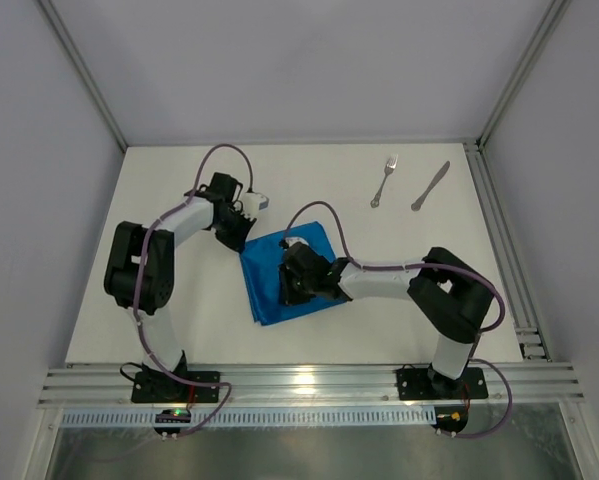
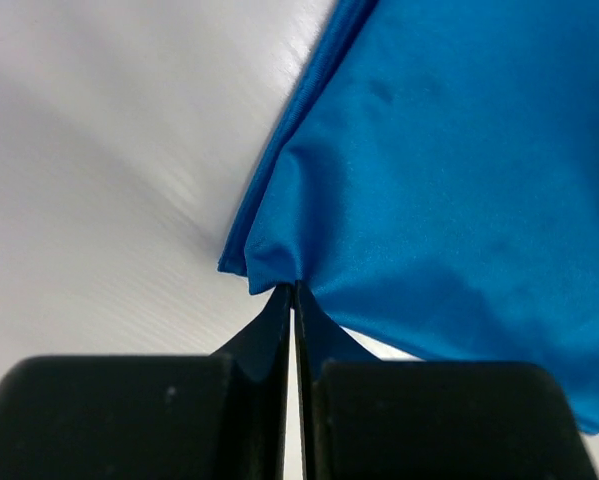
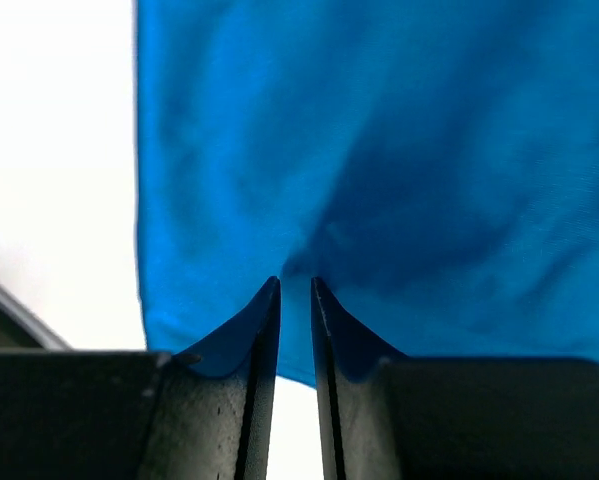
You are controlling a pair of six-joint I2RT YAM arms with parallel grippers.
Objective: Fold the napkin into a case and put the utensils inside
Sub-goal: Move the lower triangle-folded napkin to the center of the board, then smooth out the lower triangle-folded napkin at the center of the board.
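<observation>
Your left gripper (image 2: pixel 294 292) pinched the tilted napkin (image 1: pixel 269 297), with the right gripper slightly open over it; fork (image 1: pixel 383 182) and knife (image 1: pixel 430 187) lay far beyond.

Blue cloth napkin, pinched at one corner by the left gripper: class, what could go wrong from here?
The left gripper grips the shiny blue cloth napkin only by its corner tip, so it could slip free. The right gripper is down at mid-cloth; any pull between them might ruck the fold.

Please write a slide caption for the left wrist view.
Left claw shut on a corner of the blue napkin, white table beside it.
</observation>
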